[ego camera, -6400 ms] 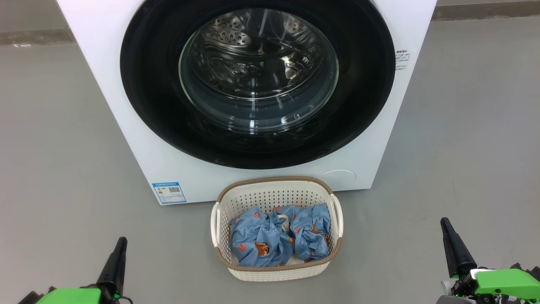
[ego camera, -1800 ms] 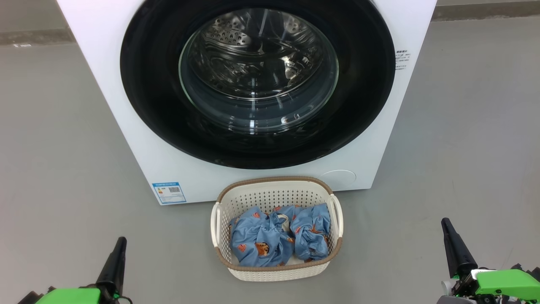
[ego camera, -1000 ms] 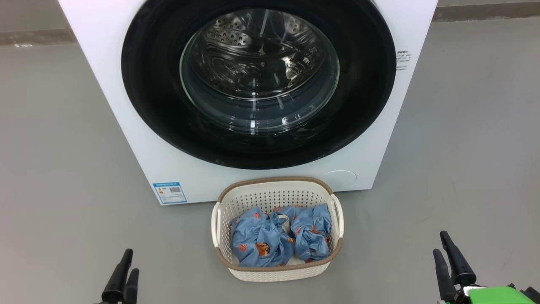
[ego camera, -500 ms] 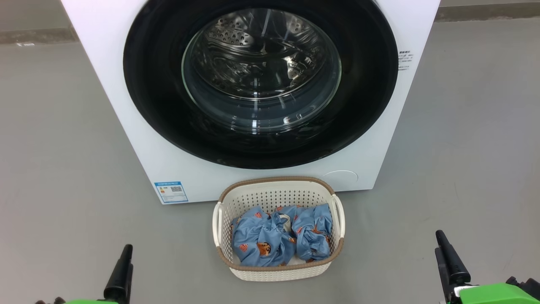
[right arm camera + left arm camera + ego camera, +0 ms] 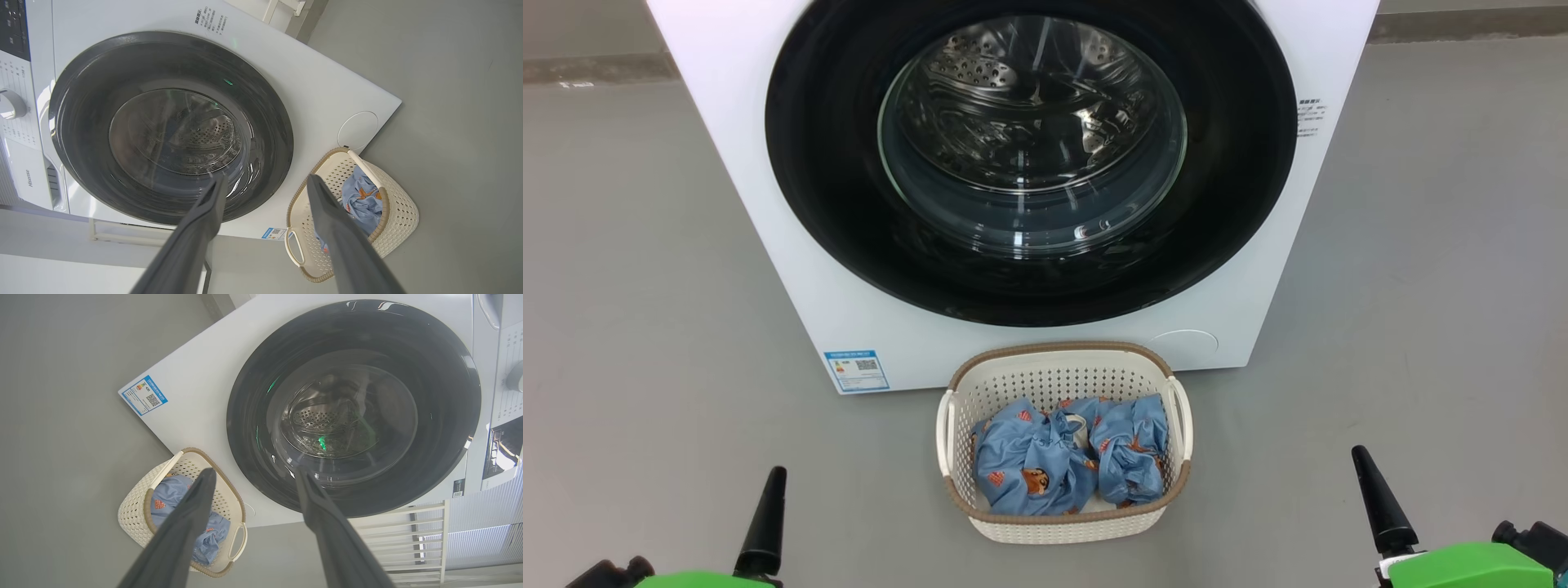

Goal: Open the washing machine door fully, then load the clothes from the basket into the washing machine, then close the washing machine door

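Washing machine door point(image 5: 1031, 155) stays shut, flush on washing machine point(image 5: 809, 269) front, at 12 o'clock from basket point(image 5: 1062, 529). Clothes point(image 5: 1066, 465) lie bundled in basket, untouched. Change over last second: both arms stir from rest pose, wrists turn, fingers sit lower in head view. View itself drifts slightly, so camera moves too. Left gripper point(image 5: 254, 471), between 8 and 9 o'clock from basket, spread wide. Right gripper point(image 5: 266, 177), between 3 and 4 o'clock, likewise spread, nothing held. Judgement: reach for door only beginning, opening step not yet done.
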`<state>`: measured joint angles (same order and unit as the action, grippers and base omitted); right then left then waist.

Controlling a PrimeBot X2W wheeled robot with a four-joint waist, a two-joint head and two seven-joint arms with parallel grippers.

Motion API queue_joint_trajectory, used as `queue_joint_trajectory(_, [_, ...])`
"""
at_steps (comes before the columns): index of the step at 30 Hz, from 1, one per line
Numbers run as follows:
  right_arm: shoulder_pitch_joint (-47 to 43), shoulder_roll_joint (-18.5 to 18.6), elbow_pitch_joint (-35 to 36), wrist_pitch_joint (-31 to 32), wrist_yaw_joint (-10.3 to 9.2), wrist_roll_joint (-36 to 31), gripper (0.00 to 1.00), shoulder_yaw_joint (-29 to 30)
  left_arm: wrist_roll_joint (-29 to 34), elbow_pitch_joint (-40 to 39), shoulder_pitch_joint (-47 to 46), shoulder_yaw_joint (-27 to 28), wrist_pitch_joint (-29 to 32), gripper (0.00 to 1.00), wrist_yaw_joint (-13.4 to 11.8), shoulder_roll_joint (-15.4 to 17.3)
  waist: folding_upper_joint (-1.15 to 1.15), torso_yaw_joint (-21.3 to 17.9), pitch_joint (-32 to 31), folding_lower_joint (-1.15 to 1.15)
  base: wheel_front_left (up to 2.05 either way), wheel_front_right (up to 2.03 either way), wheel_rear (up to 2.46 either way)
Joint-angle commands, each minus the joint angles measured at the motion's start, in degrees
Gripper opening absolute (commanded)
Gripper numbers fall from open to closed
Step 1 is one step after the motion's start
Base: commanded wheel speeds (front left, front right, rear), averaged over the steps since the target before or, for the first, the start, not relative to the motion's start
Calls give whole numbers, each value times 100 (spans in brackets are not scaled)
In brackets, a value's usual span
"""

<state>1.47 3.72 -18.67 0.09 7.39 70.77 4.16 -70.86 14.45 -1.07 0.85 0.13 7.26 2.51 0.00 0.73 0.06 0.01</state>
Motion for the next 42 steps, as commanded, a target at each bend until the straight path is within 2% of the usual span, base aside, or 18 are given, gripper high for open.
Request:
queue_joint_trajectory(1, [256,79,122,-72,4,-199,100,-88,236,-199,-114,56,-76,100,10,117,0,2,0,-1,0,0,0])
queue_joint_trajectory(42, [326,320,75,-637,7,-2711,100,-436,3008,-482,-70,-198,-751,100,16,350,0,55,-15,-1,0,0,0])
